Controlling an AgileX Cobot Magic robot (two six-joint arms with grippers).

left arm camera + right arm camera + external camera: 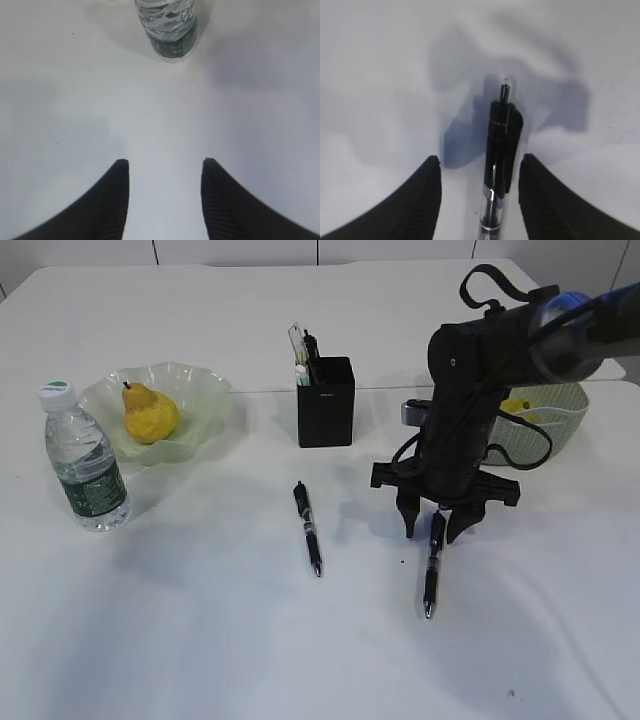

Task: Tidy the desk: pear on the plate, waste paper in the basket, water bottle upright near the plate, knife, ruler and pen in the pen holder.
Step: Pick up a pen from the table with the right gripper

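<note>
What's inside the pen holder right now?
The pen holder shows several tops poking out at its back left corner: a clear ruler-like strip, a dark pen-like top and something pale with green. Its black walls hide everything lower down.

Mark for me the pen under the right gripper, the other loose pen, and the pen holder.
Pen under the right gripper [498,165]: right wrist view, on its black clip end.
Other loose pen [307,528]: exterior view, mid-barrel.
Pen holder [326,412]: exterior view, on its front face.
</note>
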